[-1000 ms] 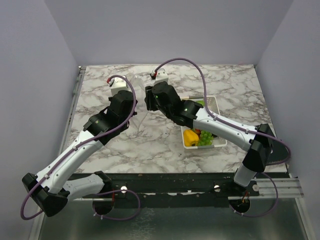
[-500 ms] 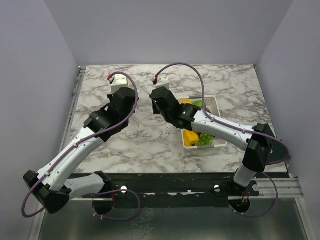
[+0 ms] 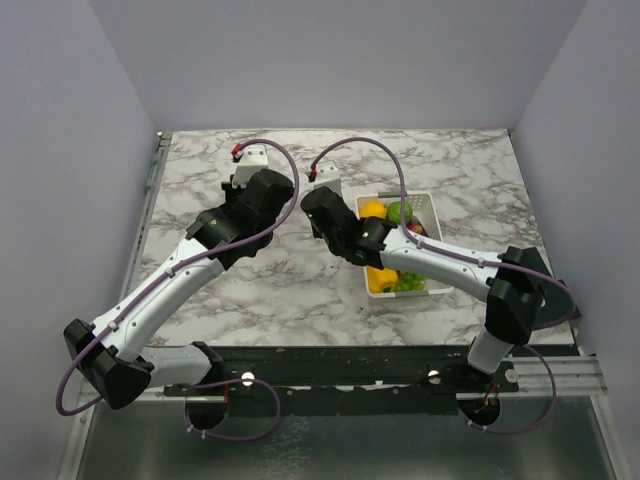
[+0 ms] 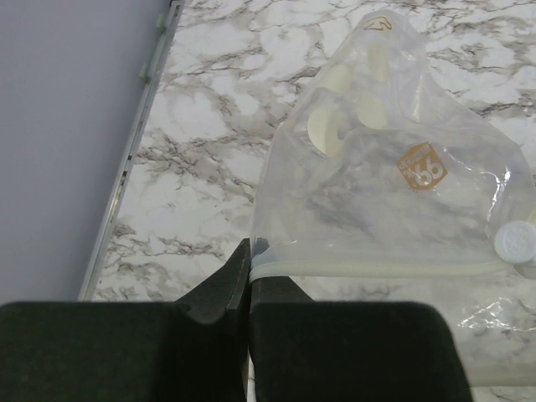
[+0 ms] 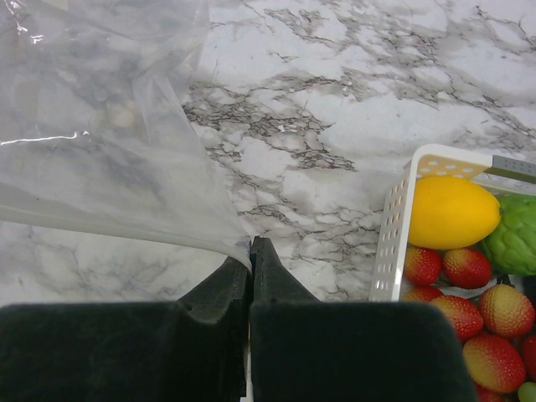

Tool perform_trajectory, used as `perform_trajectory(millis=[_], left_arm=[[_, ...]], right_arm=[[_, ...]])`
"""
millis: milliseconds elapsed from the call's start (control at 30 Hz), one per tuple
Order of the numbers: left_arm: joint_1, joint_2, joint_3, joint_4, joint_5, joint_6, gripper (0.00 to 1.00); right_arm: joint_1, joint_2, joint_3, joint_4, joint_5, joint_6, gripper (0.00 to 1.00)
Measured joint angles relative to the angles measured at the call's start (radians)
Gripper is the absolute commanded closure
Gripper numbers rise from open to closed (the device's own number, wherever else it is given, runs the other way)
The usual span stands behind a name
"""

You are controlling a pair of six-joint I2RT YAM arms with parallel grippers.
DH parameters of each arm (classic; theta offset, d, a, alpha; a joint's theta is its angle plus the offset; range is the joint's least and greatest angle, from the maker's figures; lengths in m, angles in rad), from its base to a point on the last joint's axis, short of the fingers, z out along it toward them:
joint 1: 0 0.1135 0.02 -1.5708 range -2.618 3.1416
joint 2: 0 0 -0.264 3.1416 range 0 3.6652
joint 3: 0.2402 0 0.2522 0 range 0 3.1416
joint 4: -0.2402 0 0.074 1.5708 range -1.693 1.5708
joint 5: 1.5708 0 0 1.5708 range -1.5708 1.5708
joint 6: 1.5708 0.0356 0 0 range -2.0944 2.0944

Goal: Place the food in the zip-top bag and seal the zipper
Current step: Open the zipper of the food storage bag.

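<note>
**Bag gripped at both mouth corners; food already loaded.**

The zip-top bag (image 4: 377,193) is stretched between the two arms over the middle of the table (image 3: 280,290). Its zipper (image 4: 368,266) runs crosswise from gripper to gripper as the long axis, and its body trails away from the wrists toward the far side. The left gripper (image 4: 249,251) is clamped tight on one end of the strip, and the right gripper (image 5: 251,247) on the opposite corner. Other food (image 5: 452,209) lies in the white basket (image 5: 389,234), near on the right. Judged step: sealing the bag. Next, the zipper needs pressing shut along its length.
</note>
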Motion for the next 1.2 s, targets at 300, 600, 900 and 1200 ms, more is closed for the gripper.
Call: perform_trajectory(millis=[300, 600, 900, 1200], left_arm=[[-0.006, 0.004, 0.014, -0.019, -0.049, 0.039, 1.00], [-0.008, 0.024, 0.014, -0.027, -0.064, 0.046, 1.00], [-0.014, 0.046, 0.016, -0.035, -0.082, 0.046, 1.00], [-0.031, 0.090, 0.028, -0.037, -0.102, 0.046, 1.00]], right_arm=[[0.006, 0.000, -0.030, 0.043, 0.010, -0.001, 0.99], [0.002, -0.001, -0.045, 0.060, -0.018, 0.011, 0.98], [-0.005, -0.002, -0.046, 0.062, -0.108, 0.029, 0.80], [-0.007, -0.010, -0.046, 0.074, -0.216, 0.045, 0.61]])
